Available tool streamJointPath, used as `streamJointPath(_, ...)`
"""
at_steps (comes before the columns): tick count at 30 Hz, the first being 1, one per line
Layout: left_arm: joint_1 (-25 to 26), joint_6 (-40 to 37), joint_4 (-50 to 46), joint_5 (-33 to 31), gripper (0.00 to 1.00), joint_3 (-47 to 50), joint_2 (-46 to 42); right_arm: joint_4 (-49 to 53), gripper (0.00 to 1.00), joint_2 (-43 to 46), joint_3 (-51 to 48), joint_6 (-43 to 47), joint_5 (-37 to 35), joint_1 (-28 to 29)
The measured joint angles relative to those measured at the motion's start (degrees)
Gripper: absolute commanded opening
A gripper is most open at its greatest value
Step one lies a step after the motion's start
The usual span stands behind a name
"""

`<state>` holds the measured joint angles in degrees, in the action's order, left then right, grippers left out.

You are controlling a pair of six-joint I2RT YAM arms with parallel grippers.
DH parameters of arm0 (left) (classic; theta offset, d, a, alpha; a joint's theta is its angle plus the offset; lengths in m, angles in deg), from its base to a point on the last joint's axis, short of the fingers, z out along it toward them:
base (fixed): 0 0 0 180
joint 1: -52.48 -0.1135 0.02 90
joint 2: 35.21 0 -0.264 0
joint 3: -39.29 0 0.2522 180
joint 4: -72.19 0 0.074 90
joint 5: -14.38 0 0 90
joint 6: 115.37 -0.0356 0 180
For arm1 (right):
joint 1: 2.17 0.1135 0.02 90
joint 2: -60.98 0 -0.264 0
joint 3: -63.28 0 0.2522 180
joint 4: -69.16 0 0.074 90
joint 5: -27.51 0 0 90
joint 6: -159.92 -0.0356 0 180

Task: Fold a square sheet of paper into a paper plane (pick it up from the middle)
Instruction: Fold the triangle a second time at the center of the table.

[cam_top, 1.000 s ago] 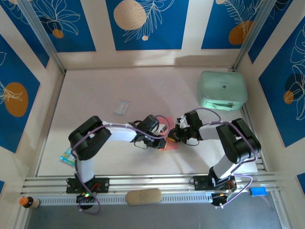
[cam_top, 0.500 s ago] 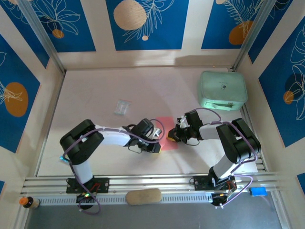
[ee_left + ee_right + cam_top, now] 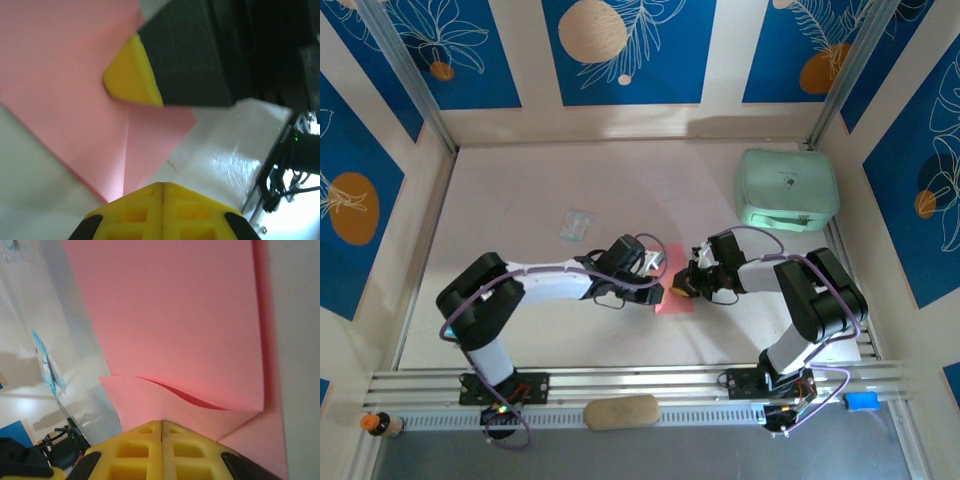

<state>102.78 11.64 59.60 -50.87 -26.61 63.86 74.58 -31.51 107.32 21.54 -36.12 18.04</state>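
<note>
Seems early in the folding, with one flap turned over on the square sheet of paper point(image 3: 175, 315), lying on the desk left of the mint-green case point(image 3: 787, 188), toward the arm bases. Keeps left gripper point(image 3: 162, 192) and right gripper point(image 3: 161, 427) both shut at its edges, with nose and wing folds yet to make.

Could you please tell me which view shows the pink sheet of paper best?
The right wrist view: the pink sheet of paper is close and large, its folded layer and lifted edge plain. The left wrist view shows one creased corner of it. The top external view shows a small, distant patch.
</note>
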Motion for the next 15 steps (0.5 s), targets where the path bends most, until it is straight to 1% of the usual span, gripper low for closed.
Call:
streamJointPath(7,-0.55,0.0,-0.17,-1.46,0.0,-2.75,7.15,0.0,0.0,0.0,0.0,0.0,0.04,0.0)
streamJointPath(10,-0.59,0.02,0.42,-1.68,0.0,-2.29,7.61,0.7,0.0,0.02,0.39,0.0,0.02,-0.02)
streamJointPath(15,-0.59,0.04,4.79,-1.75,0.0,0.5,6.91,4.92,0.0,1.53,1.7,0.24,-1.11,-0.09)
